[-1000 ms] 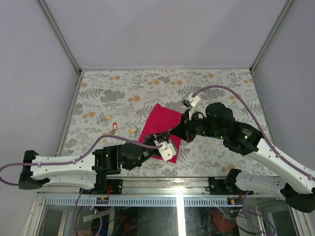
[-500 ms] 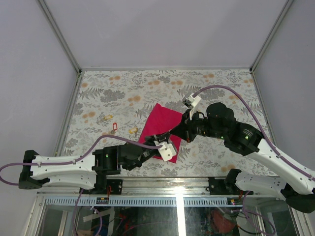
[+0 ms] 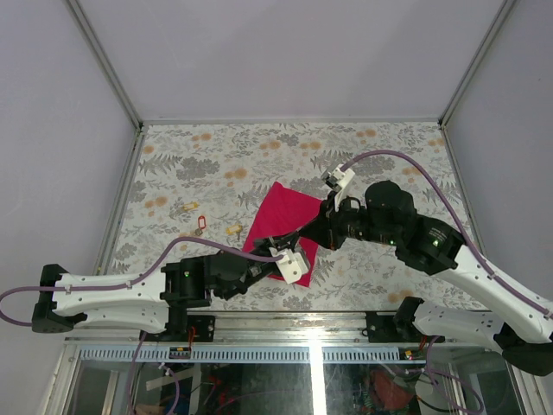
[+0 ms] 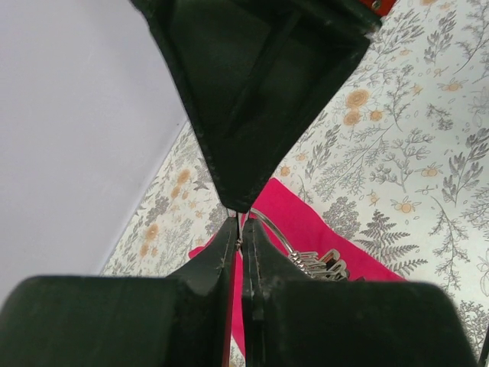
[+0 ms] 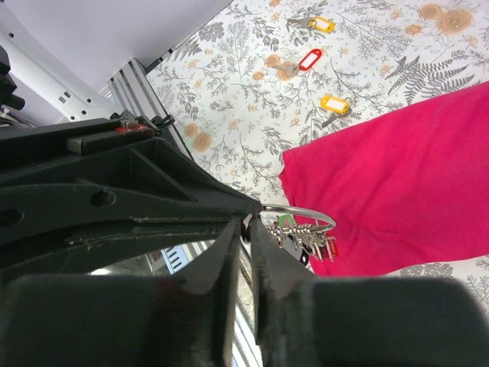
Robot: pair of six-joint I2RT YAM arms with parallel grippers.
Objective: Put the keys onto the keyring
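The keyring is a thin silver ring with a bunch of keys and coloured tags hanging from it. It is held above the magenta cloth. My left gripper and right gripper meet tip to tip, both shut on the ring. In the left wrist view the ring curves out from the shut left gripper. The right gripper pinches the ring's end. Three loose keys lie on the table to the left: a yellow-tagged one, a red-tagged one and another yellow-tagged one.
In the top view the loose keys lie at left centre, with the red-tagged one between the other two. The table has a floral cover. Metal rails run along its left edge and near edge.
Nothing has visibly changed apart from a very slight shift of the right arm. Both grippers still hold the ring.
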